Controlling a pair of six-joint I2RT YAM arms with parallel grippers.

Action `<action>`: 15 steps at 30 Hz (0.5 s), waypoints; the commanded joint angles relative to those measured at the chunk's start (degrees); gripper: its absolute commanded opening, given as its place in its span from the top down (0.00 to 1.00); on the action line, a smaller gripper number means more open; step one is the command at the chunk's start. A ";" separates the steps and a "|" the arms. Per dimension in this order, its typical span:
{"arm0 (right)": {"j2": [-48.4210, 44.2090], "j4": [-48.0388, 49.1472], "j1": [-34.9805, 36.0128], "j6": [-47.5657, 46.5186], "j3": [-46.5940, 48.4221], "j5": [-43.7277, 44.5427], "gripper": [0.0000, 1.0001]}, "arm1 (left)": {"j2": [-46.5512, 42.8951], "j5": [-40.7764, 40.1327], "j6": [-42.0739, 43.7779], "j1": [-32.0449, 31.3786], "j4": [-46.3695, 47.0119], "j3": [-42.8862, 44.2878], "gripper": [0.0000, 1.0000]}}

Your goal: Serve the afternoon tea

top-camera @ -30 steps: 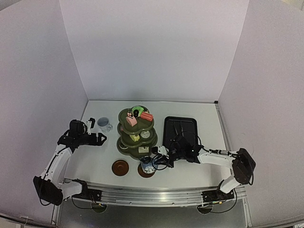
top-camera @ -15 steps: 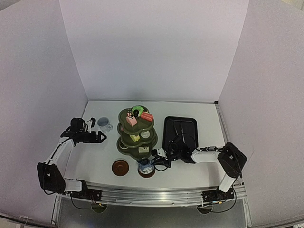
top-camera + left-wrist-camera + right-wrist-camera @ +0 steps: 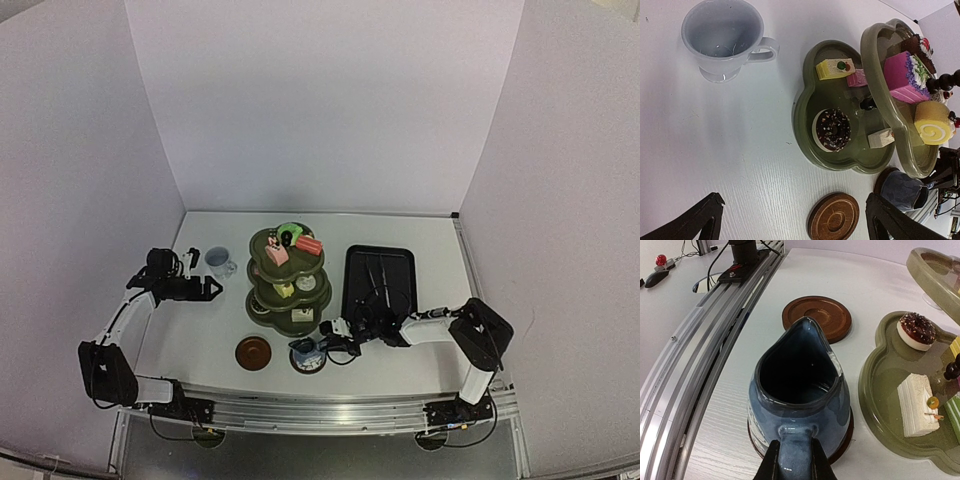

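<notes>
The olive-green three-tier stand (image 3: 288, 285) holds several small cakes and a chocolate doughnut (image 3: 832, 129). A dark blue cup (image 3: 800, 390) stands on a brown coaster (image 3: 842, 442) in front of the stand; it also shows in the top view (image 3: 307, 352). My right gripper (image 3: 794, 465) is shut on its handle. A second coaster (image 3: 254, 352) lies bare to its left. A pale bluish cup (image 3: 725, 40) stands left of the stand. My left gripper (image 3: 795, 199) is open and empty, above the table between the pale cup and the bare coaster (image 3: 834, 217).
A black tray (image 3: 348, 285) with metal tongs (image 3: 376, 272) lies right of the stand, behind my right arm. A metal rail (image 3: 700, 365) runs along the near table edge. White walls close in the left, back and right.
My right gripper has lowered the dark blue cup onto the coaster and the right arm has folded closer in. My left gripper has shifted slightly back toward the pale cup.
</notes>
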 commanded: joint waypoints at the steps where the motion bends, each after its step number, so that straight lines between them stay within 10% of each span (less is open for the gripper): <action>1: 1.54 4.03 -0.62 -1.79 1.38 -2.28 1.00 | -0.51 1.10 0.02 0.55 1.86 1.40 0.00; 15: 1.47 11.81 -1.17 -2.77 -0.23 1.70 1.00 | 0.25 2.03 -0.29 1.25 2.30 2.31 0.00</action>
